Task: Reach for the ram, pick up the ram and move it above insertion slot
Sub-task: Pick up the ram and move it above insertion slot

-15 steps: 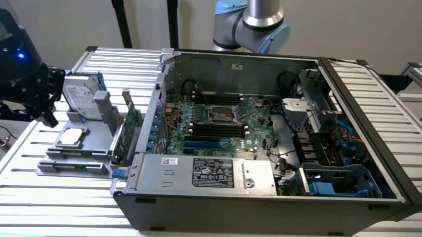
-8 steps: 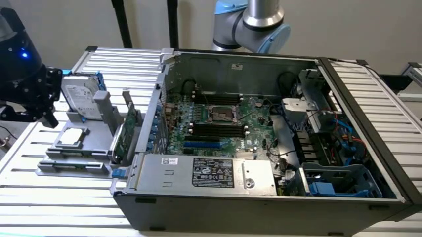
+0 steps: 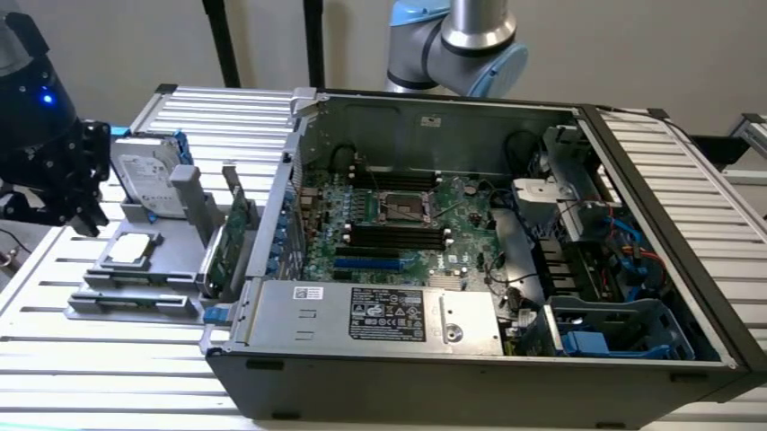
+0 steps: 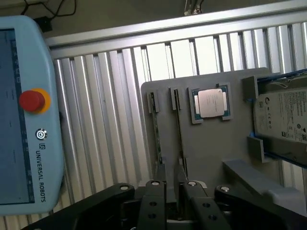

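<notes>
Two thin ram sticks stand on edge in a grey holder plate [image 4: 206, 158]: one ram [image 4: 180, 129] and a second ram [image 4: 156, 132] beside it. My gripper [image 4: 170, 179] hovers above their near ends, its black fingers [image 4: 160, 184] a narrow gap apart with nothing held. From outside, the gripper [image 3: 86, 224] hangs over the far side of the holder [image 3: 156, 256], on the exterior view's left. Long black insertion slots [image 3: 396, 235] lie in parallel on the motherboard inside the open computer case [image 3: 359, 359], beside the CPU socket [image 3: 404, 208].
The holder also carries a loose CPU [image 4: 211, 103], a hard drive [image 4: 283, 117] and an upright green expansion card [image 3: 232, 238]. A teach pendant [image 4: 24, 120] lies on the slatted table [image 4: 110, 120]. The case wall [image 3: 269, 224] stands between holder and motherboard. A short blue slot [image 3: 372, 263] lies by the black ones.
</notes>
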You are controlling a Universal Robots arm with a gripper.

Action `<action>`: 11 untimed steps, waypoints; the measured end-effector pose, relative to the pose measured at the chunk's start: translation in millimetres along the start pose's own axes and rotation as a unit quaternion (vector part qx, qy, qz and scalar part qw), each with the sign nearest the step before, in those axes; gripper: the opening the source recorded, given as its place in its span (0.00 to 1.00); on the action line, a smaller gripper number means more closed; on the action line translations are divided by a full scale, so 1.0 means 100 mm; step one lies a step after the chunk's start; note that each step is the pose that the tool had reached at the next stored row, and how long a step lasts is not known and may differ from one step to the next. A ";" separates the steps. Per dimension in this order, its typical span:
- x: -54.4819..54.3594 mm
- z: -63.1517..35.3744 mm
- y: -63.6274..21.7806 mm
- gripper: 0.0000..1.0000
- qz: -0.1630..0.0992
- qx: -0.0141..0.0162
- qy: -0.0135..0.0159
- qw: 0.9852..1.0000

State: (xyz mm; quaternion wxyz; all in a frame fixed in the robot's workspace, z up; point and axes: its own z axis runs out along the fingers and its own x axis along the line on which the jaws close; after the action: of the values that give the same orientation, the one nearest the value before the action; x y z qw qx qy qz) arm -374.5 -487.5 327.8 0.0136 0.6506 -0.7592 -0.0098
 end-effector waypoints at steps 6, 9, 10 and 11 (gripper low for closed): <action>0.00 0.083 -0.001 0.36 0.000 0.000 0.000 1.000; 0.00 0.137 -0.002 0.36 -0.001 0.000 0.000 1.000; 0.00 0.155 -0.002 0.36 -0.001 0.000 0.000 1.000; 0.00 0.172 -0.002 0.36 -0.002 0.000 0.000 1.000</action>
State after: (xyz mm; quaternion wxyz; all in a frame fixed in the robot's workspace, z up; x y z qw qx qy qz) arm -374.9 -487.6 310.6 0.0137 0.6520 -0.7580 -0.0098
